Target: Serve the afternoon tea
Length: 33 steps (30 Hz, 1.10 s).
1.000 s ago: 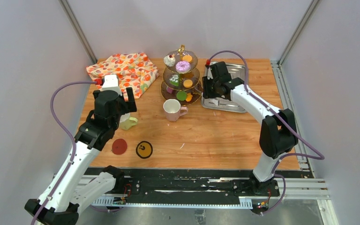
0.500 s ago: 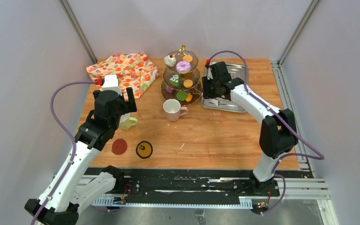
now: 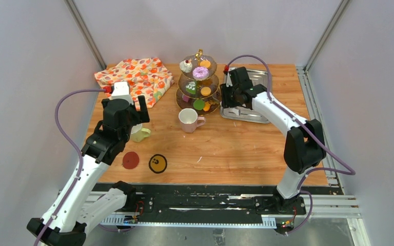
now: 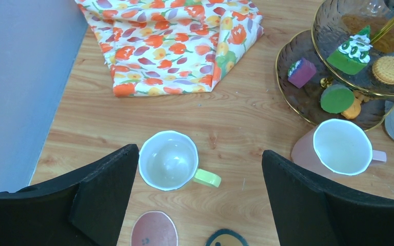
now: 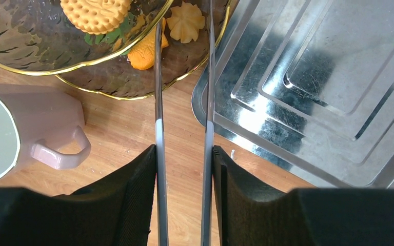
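Near edge: red coaster [image 3: 130, 160] and black coaster [image 3: 157, 163] lie bare. Just beyond, the left gripper [image 4: 200, 154] hangs spread wide over the yellow-green mug [image 4: 166, 164], touching nothing, with the pink mug [image 4: 338, 148] right of it beside the stand [image 4: 300, 100]. The right gripper [image 5: 183, 151] clamps the metal tongs [image 5: 157, 102], which reach over the bottom tier. My read: pastries [image 3: 200, 72] look plated on all tiers, none shows on the steel tray [image 5: 313, 77], and both mugs likely remain to be placed.
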Tool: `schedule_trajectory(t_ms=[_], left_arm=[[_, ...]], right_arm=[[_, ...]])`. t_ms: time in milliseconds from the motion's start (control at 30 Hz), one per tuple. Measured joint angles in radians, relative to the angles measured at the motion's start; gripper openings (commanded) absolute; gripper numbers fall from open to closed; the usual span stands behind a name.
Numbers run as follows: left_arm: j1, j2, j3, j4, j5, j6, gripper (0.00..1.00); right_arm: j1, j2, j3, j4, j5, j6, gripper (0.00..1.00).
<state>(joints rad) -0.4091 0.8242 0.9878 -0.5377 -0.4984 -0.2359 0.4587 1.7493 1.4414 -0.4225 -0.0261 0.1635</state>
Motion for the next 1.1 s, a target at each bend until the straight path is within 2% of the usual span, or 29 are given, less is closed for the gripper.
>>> schedule_trajectory(t_ms=[233, 467, 633, 767, 933, 1100], left_arm=[[0.000, -0.010, 0.000, -0.003, 0.000, 0.000, 0.95], [0.000, -0.016, 0.000, -0.013, 0.000, 0.000, 0.95], [0.000, -0.028, 0.000, -0.018, 0.000, -0.003, 0.95], [0.000, -0.031, 0.000, -0.019, 0.000, -0.005, 0.95], [0.000, -0.038, -0.001, -0.018, 0.004, -0.011, 0.95], [0.000, -0.045, -0.001, -0.018, 0.014, -0.012, 0.95]], right_arm=[[0.000, -0.025, 0.001, -0.013, 0.010, -0.005, 0.27], [0.000, -0.169, -0.043, -0.028, 0.053, -0.003, 0.09], [-0.021, -0.292, -0.129, -0.033, 0.104, -0.003, 0.06], [-0.106, -0.404, -0.234, -0.027, 0.166, 0.011, 0.07], [-0.314, -0.573, -0.422, 0.000, 0.238, 0.063, 0.07], [-0.428, -0.649, -0.534, 0.019, 0.285, 0.099, 0.08]])
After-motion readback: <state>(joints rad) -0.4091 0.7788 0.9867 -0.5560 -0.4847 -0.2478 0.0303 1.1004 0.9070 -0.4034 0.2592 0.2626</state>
